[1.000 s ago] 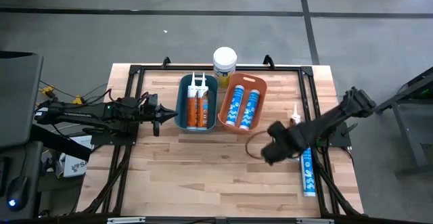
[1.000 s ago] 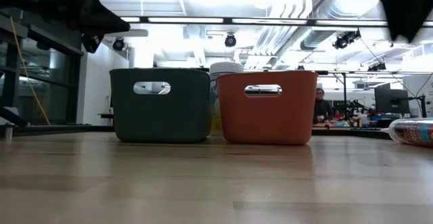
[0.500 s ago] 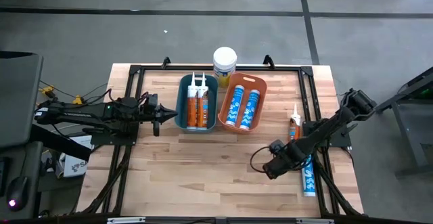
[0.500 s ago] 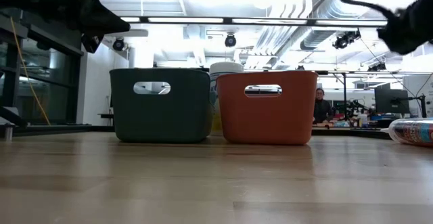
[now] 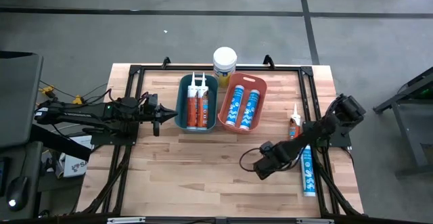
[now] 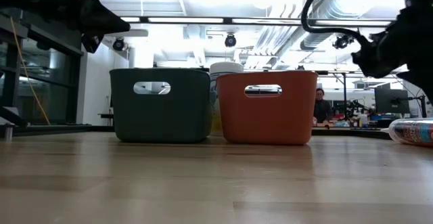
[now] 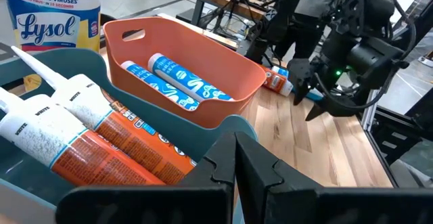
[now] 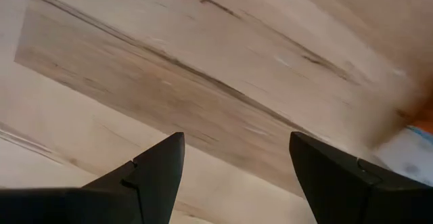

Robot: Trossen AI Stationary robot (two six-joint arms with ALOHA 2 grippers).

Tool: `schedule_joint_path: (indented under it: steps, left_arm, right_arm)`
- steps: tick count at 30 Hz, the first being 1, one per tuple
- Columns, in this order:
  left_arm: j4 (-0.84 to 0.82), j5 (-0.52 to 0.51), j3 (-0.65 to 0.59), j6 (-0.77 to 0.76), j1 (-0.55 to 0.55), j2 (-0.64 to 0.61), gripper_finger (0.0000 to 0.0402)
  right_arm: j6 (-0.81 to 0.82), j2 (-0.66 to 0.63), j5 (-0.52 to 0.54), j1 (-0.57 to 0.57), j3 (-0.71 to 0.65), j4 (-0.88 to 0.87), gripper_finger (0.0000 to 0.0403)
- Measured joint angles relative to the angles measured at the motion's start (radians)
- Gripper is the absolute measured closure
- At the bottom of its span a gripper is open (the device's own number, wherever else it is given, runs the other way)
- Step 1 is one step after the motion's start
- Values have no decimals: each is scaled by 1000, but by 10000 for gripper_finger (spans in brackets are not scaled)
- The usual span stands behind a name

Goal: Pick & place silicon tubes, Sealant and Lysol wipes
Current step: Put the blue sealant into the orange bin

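Since a second ago the right gripper has swung from the table's right middle toward the near side and leftward; its jaws stand apart over bare wood, holding nothing. The left gripper has not moved: jaws together, empty, just left of the teal bin.

The table is pale wood planks inside a black frame, on a grey floor. In the low view, an open workshop with ceiling ducts lies behind, and a person sits far off.

The teal bin holds two orange-and-white tubes. The orange bin, touching its right, holds two blue-patterned tubes. The Lysol wipes stand upright just beyond the two bins. On the right, a small orange tube and a blue tube lie on the table.
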Motion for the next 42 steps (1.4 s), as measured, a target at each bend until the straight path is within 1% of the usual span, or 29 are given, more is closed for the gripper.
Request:
schedule_joint_path:
  steps: [4, 8, 12, 16, 20, 27, 38, 42]
  left_arm:
    - [0, 0, 0, 0, 0, 0, 401]
    - [0, 0, 0, 0, 0, 0, 401]
    - [0, 0, 0, 0, 0, 0, 401]
    - [0, 0, 0, 0, 0, 0, 401]
    - [0, 0, 0, 0, 0, 0, 401]
    - [0, 0, 0, 0, 0, 0, 401]
    - [0, 0, 0, 0, 0, 0, 401]
    - [0, 0, 0, 0, 0, 0, 401]
  right_arm:
    - [-9, 20, -3, -3, 66, -129, 140]
    - [-10, 43, 16, -9, 141, -258, 140]
    - [-1, 67, 15, -17, 189, -385, 140]
    - [63, 70, 11, -7, 197, -547, 140]
    - [149, 70, -5, 29, 197, -650, 140]
    - [284, 70, -24, 106, 198, -671, 140]
    - [459, 70, -149, 235, 179, -679, 140]
    - [517, 70, -200, 277, 135, -611, 140]
